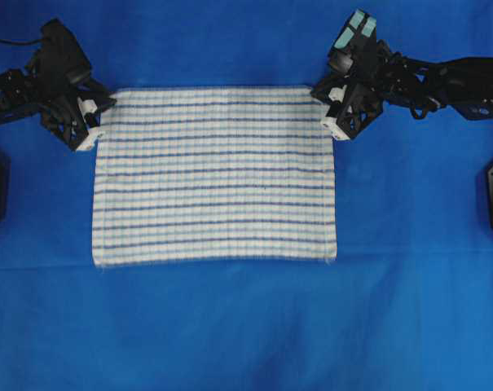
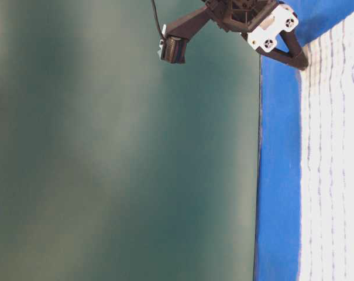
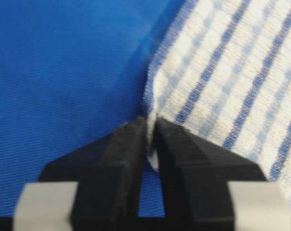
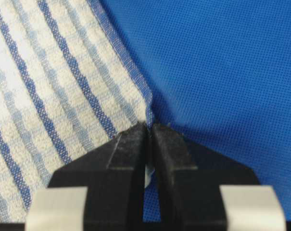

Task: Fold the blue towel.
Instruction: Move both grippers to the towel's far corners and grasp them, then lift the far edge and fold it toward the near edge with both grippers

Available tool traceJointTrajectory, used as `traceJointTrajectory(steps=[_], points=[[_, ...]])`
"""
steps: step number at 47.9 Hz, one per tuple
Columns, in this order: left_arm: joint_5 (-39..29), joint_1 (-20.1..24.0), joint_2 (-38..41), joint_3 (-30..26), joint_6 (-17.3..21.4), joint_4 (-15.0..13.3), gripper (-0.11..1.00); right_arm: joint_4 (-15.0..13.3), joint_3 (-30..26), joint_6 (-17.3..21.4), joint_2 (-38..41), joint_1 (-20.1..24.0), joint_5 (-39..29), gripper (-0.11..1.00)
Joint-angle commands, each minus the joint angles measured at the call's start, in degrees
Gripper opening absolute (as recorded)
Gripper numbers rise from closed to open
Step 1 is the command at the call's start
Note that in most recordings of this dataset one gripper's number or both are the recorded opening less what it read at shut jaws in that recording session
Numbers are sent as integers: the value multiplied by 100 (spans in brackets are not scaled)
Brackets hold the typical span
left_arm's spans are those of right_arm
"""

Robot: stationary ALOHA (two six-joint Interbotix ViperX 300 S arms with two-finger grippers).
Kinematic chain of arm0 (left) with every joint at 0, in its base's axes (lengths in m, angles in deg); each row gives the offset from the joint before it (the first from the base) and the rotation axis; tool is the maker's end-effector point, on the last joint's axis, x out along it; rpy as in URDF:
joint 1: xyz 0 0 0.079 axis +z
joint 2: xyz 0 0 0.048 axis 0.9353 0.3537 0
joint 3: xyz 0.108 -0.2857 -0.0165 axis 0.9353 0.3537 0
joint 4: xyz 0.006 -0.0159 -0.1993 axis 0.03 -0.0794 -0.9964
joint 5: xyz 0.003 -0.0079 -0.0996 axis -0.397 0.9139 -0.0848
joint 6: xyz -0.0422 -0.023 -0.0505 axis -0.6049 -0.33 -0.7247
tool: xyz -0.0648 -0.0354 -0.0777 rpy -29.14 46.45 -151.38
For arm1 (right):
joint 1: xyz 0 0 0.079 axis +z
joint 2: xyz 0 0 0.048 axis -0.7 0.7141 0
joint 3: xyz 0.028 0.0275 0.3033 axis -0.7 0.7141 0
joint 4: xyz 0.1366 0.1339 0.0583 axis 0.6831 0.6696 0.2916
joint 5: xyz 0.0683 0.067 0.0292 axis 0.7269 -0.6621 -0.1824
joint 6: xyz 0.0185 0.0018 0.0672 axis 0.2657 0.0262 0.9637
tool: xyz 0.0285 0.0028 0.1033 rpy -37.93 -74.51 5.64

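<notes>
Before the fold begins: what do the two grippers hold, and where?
Both hold the blue towel: left gripper and right gripper each pinch one far corner.

Under me lies a counter [image 1: 230,326] draped in a plain solid-blue covering [image 1: 409,204] that fills the overhead view from edge to edge. The cloth shows soft creases and faint folds near its lower part, and a fine woven grain up close in my wrist views [image 3: 63,72]. In the table-level view the covering ends in a straight edge [image 2: 260,175], and beyond it stands a blurred grey-green backdrop [image 2: 106,152] with vague lighter patches. A thin dark cable [image 2: 155,17] hangs across that backdrop near the top.
</notes>
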State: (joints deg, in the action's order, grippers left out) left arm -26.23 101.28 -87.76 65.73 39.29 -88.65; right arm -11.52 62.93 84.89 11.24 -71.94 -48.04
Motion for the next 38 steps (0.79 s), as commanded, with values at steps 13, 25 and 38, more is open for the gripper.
traceJointTrajectory(steps=[13, 25, 38], points=[[0, -26, -211, -70, 35, 0, 3, 18, -70, 53, -105, 9, 26, 5], [-501, -70, -765, -185, 246, 0, 3, 18, -35, 70, -492, 26, -9, 5], [-1134, -387, -1854, -105, 229, 0, 3, 79, 70, 88, -1063, 299, -114, 5]])
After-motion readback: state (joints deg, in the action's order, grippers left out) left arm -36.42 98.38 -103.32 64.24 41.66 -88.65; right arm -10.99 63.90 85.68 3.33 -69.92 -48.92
